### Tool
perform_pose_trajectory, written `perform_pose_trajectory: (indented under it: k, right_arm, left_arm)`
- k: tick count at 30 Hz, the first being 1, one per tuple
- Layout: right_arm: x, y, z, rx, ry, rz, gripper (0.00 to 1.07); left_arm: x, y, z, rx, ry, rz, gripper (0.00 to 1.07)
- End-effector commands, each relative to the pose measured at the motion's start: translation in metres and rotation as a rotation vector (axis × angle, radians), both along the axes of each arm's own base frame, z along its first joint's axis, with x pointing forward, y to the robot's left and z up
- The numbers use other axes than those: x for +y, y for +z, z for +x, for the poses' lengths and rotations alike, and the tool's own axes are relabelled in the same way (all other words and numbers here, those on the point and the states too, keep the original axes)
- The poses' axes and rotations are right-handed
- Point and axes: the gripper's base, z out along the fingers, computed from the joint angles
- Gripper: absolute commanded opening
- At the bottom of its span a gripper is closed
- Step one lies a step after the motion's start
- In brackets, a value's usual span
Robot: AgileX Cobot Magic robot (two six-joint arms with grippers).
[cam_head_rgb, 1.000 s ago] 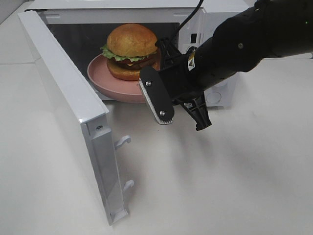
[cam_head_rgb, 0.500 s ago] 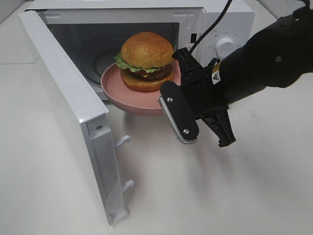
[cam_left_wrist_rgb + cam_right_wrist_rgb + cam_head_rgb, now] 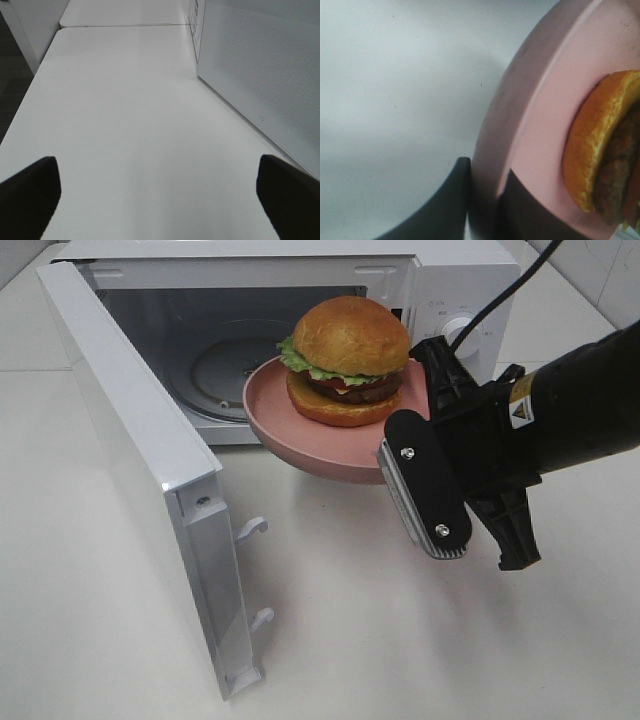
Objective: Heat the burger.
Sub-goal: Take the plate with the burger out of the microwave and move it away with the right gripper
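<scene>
Just outside the mouth of the microwave (image 3: 440, 280), the right gripper (image 3: 485, 200) pinches the near rim of the pink plate (image 3: 300, 445), one finger under the rim and one over it. The burger (image 3: 348, 360) sits upright on that plate, just beyond the gripper's fingertips, so plate and burger hang in the air above the white table (image 3: 400, 640) and in front of the oven cavity. Behind the plate, farther from the gripper, the glass turntable (image 3: 225, 365) lies bare inside the cavity. Off to the plate's far side from the gripper, the microwave door (image 3: 140, 450) stands swung wide, its edge and latch hooks well apart from the plate. The control knob (image 3: 461, 330) shows just behind the gripper's arm.

Meanwhile the left gripper (image 3: 160, 192) hovers over bare tabletop with its fingers spread wide, nothing between them, beside the door's perforated outer face (image 3: 260, 75).
</scene>
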Motion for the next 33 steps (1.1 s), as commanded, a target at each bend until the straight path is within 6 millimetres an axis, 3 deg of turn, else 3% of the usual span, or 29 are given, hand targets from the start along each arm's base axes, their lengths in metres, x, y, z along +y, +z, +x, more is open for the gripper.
perform_pose_trajectory:
  k: [1,17,33]
  right_arm:
    - [-0.003,0.014,-0.003,-0.070,-0.001,0.057,0.00]
    - [-0.033,0.027,-0.042,-0.089,0.013,0.002,0.00]
    - [-0.074,0.035,-0.084,-0.091,-0.116,-0.005,0.00]
  left_arm:
    - [0.000,0.000,-0.003,-0.020,0.001,-0.002,1.00]
    - [0.000,0.000,-0.003,-0.020,0.001,-0.002,1.00]
    - [0.000,0.000,-0.003,-0.020,0.001,-0.002,1.00]
